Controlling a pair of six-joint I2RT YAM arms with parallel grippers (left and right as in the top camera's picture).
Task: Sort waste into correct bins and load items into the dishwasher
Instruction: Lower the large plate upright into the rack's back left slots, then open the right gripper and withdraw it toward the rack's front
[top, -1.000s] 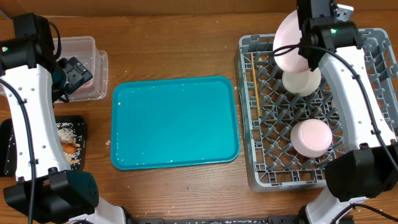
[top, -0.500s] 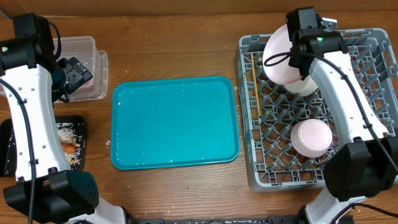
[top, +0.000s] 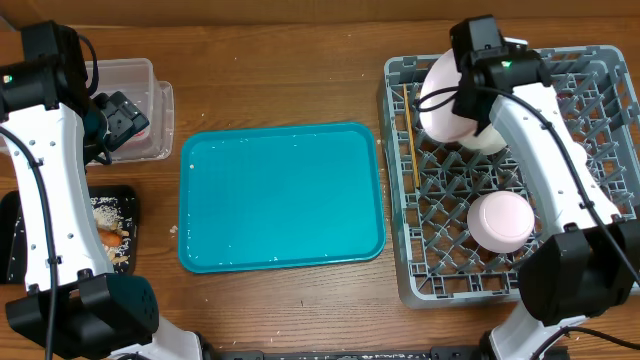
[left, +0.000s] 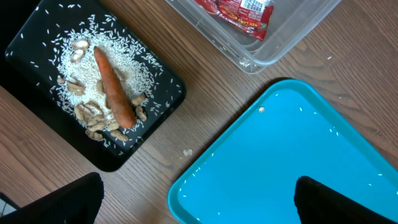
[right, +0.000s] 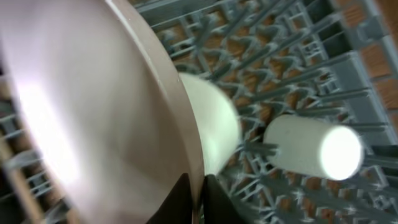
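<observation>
My right gripper (right: 196, 186) is shut on the rim of the large white plate (top: 443, 98), holding it tilted over the back left of the grey dish rack (top: 590, 75). The plate fills the left of the right wrist view (right: 81, 112). In the rack lie the chopsticks (top: 408, 135), the small plate (top: 495, 136), an upturned bowl (top: 500, 220) and a small cup (right: 314, 152). My left gripper (left: 196, 199) is open and empty above the table between the black tray (left: 155, 106) and the teal tray. The black tray holds rice (left: 118, 53), beige scraps and the carrot stick (left: 114, 87). The clear tub (left: 273, 46) holds the red wrapper (left: 239, 12).
The teal serving tray (top: 282, 197) lies in the middle of the table, with a few rice grains on it and beside it. The clear tub (top: 135, 105) and black tray (top: 20, 235) sit at the far left, partly under my left arm.
My right gripper has moved left and down with the large plate, bringing it lower over the rack's back left. The left arm has not moved.
</observation>
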